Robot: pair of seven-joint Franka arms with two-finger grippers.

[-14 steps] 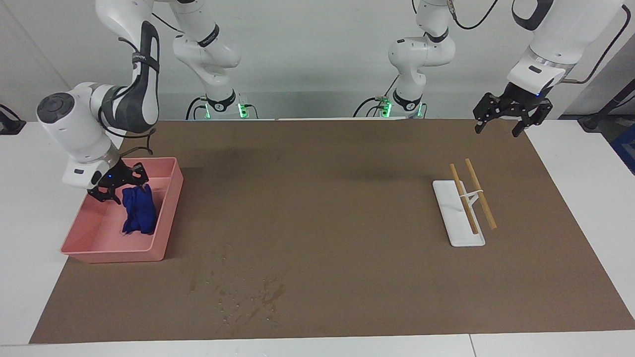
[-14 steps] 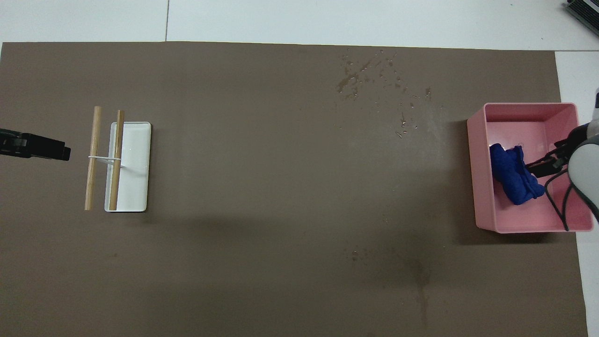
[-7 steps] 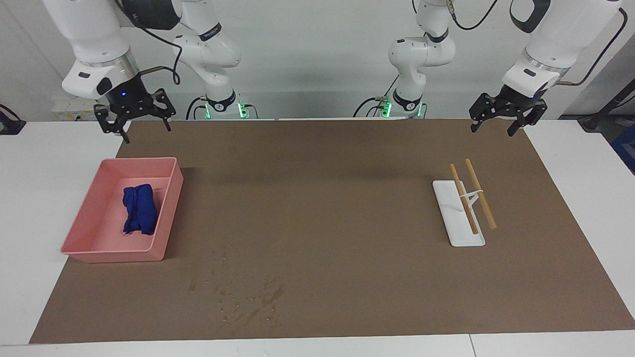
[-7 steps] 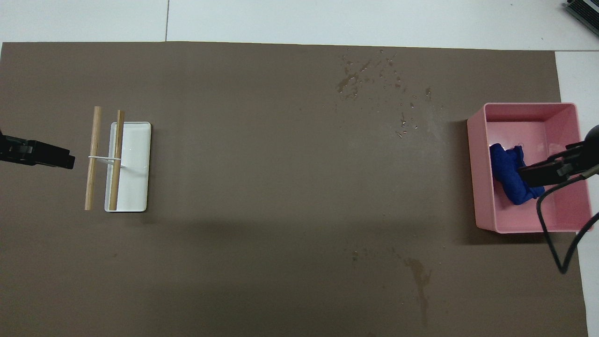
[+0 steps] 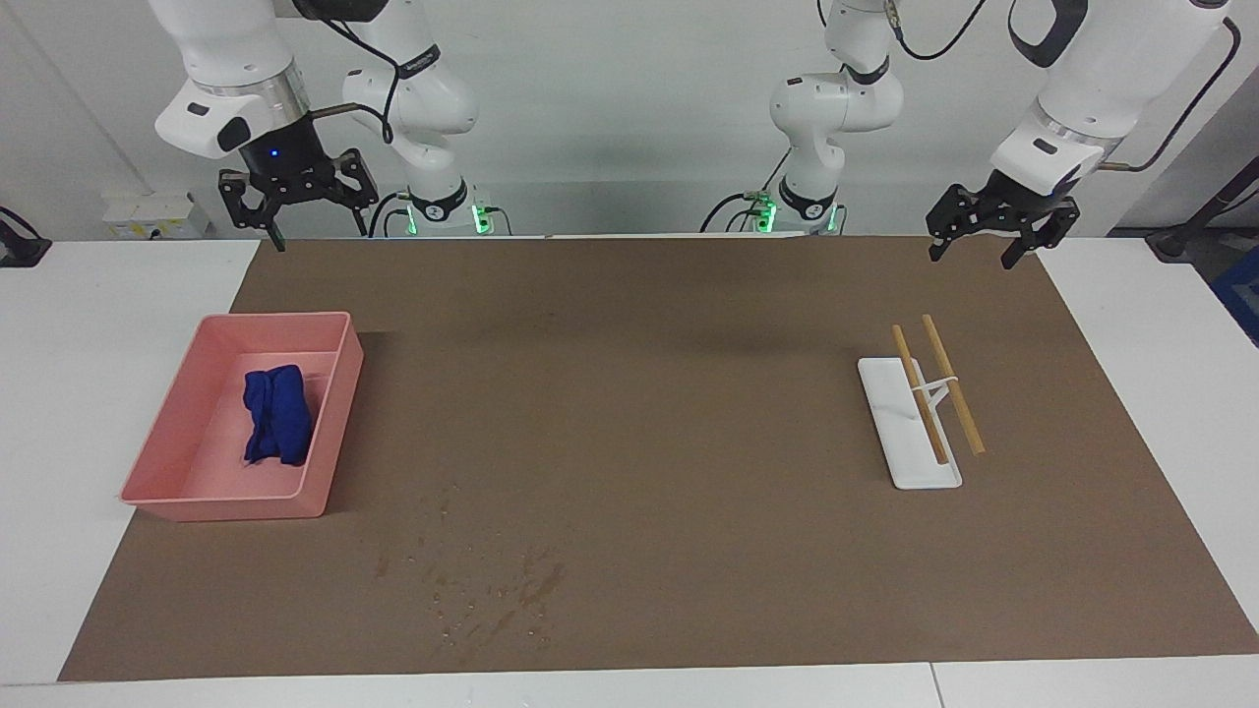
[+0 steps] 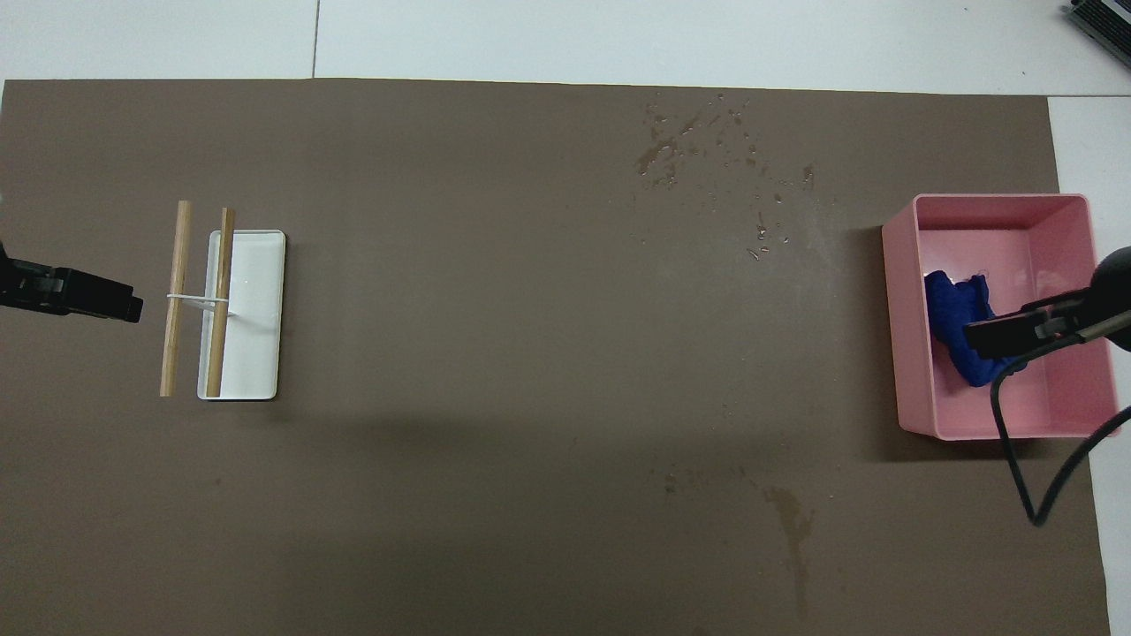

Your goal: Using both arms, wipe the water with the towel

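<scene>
A crumpled blue towel (image 5: 276, 414) (image 6: 952, 320) lies in a pink bin (image 5: 337, 398) (image 6: 901, 309) at the right arm's end of the brown mat. Water drops (image 5: 492, 590) (image 6: 707, 150) speckle the mat farther from the robots than the bin, toward the middle. My right gripper (image 5: 300, 218) (image 6: 1007, 336) hangs open and empty, high over the pink bin. From overhead it overlaps the towel without touching it. At the other end my left gripper (image 5: 972, 251) (image 6: 110, 300) is raised, open and empty.
A white tray (image 5: 890, 433) (image 6: 261, 318) carrying two wooden sticks (image 5: 952, 383) (image 6: 177, 296) on a wire stand sits at the left arm's end. A faint dark stain (image 6: 791, 521) marks the mat nearer to the robots than the water.
My right gripper has lifted out of the pink bin, empty, to high above it; the towel stays in the bin. The left gripper has barely shifted.
</scene>
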